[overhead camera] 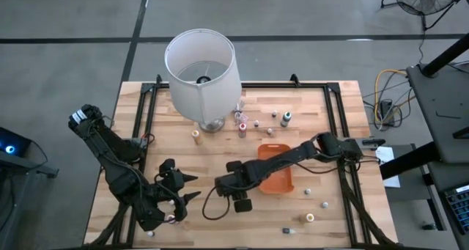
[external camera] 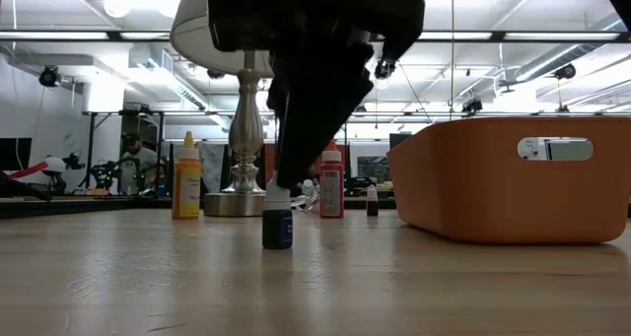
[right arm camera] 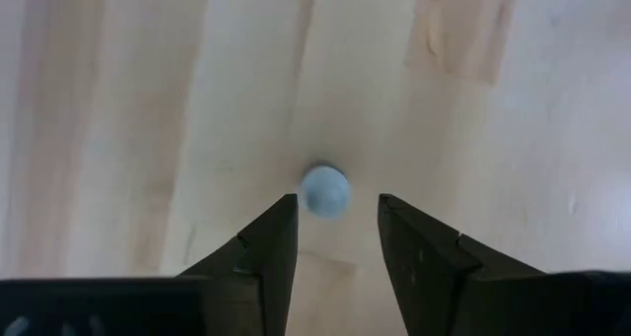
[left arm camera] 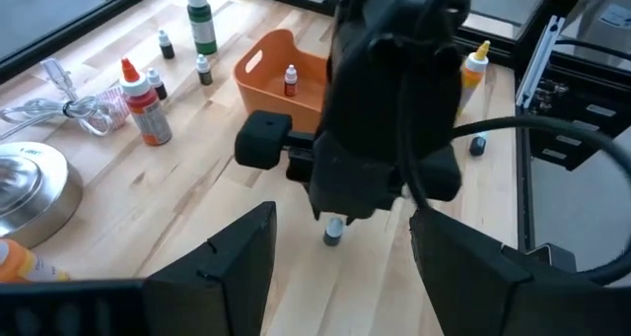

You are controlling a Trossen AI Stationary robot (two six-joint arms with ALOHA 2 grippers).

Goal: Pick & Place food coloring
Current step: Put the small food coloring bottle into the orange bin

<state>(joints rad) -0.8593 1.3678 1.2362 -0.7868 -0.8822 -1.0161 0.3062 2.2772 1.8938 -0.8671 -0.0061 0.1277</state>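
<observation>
Risk is concentrated at the small dark bottle [external camera: 277, 224] with a white cap, which stands upright on the wooden surface [overhead camera: 220, 166] directly beneath the right gripper [right arm camera: 335, 228]. It could be tipped if one finger is brought against the cap before the other, since the bottle is narrow and top-heavy for its base; in the right wrist view the cap is seen just ahead of the gap between the fingers, not fully centred in it, so an uneven closing is judged possible. A grip taken only on the cap could also slip during lifting.

The right gripper is seen partly spread, a gap left between the fingers just wider than the cap; nothing is pinched yet, and contact with the cap cannot be confirmed. The orange tray [overhead camera: 278, 173] lies just beside, with one bottle already visible inside it in the left wrist view. The left gripper [overhead camera: 192, 188] is held spread and empty near the front of the surface.
</observation>
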